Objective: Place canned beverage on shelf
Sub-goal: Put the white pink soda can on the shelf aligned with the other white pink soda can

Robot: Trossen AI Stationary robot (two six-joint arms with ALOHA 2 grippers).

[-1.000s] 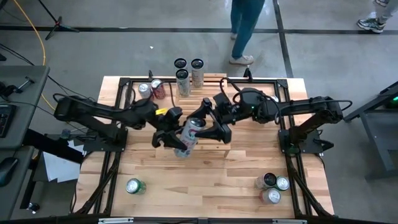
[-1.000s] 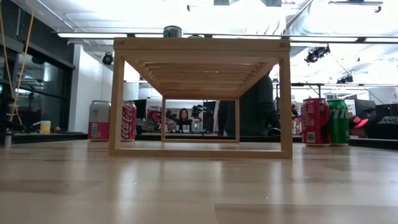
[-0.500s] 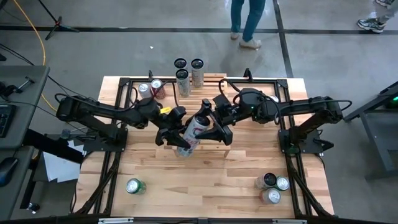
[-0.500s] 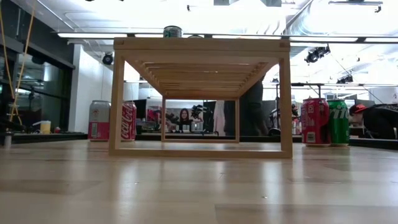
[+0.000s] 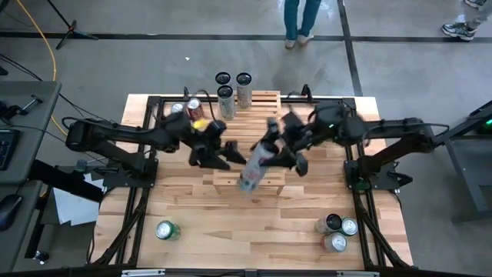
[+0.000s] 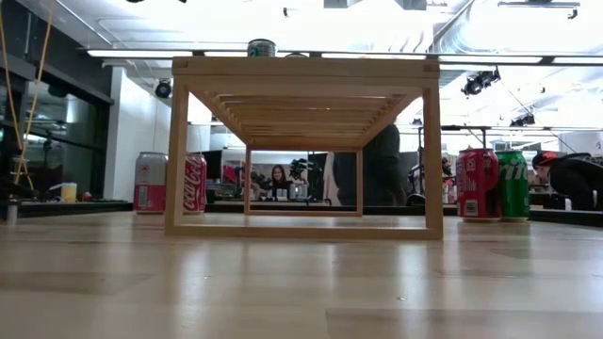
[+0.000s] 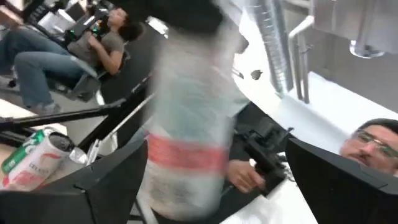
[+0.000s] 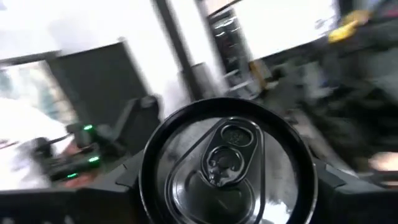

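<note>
We see the white can [image 5: 255, 167] tilted above the shelf [image 5: 250, 146], its top end gripped in the right pincer [image 5: 278, 151]; in the right wrist view its lid [image 8: 227, 165] fills the space between the fingers. The left pincer [image 5: 223, 152] stands released just beside it. We count 3 cans [image 5: 235, 87] upright on the shelf's far end, 2 cans [image 5: 187, 108] on each side of it, 3 cans [image 5: 337, 228] near the table's [image 5: 231, 223] right corner, and 1 green can [image 5: 164, 230] at its left.
</note>
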